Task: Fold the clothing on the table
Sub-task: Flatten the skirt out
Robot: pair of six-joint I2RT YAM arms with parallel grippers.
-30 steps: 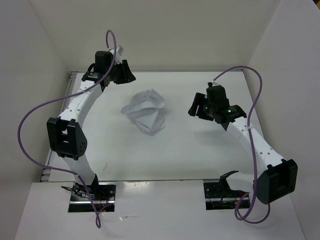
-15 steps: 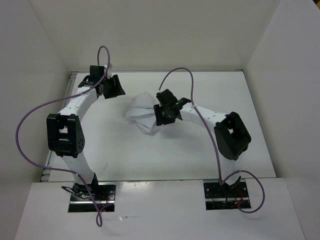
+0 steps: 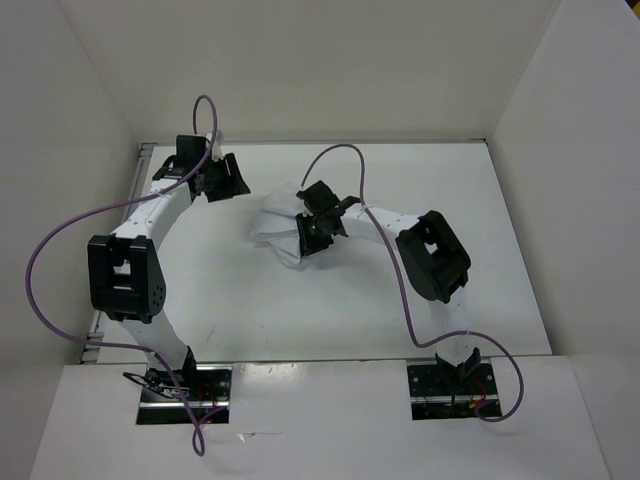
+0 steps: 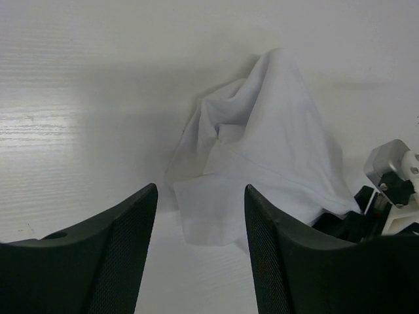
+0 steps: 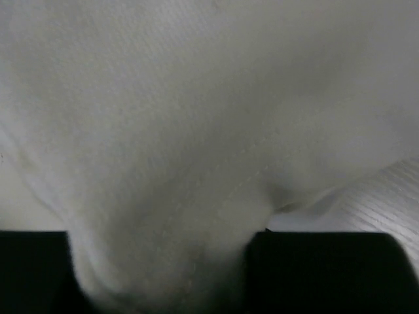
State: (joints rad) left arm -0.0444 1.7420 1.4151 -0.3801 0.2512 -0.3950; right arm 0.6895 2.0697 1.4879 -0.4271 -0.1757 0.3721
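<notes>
From above, the clothing [image 3: 278, 222] lies bunched up in the middle of the desk [image 3: 400, 310]. The right tool [image 3: 312, 225] sits on its right side. The left tool [image 3: 228, 178] hangs apart, far left.

Left wrist: the left tool [image 4: 201, 196] stands wide and empty, with the clothing [image 4: 262, 163] ahead.

Right wrist: the right tool [image 5: 160, 261] squeezes the clothing [image 5: 196, 131].

White walls box the scene in: a back wall [image 3: 320, 60] across the top of the frame, a left wall [image 3: 60, 150] and a right wall [image 3: 585, 170] down the sides. A matte white desk [image 3: 300, 320] fills the middle, with a thin metal strip [image 3: 146, 155] at its upper left. The light is soft and even.
</notes>
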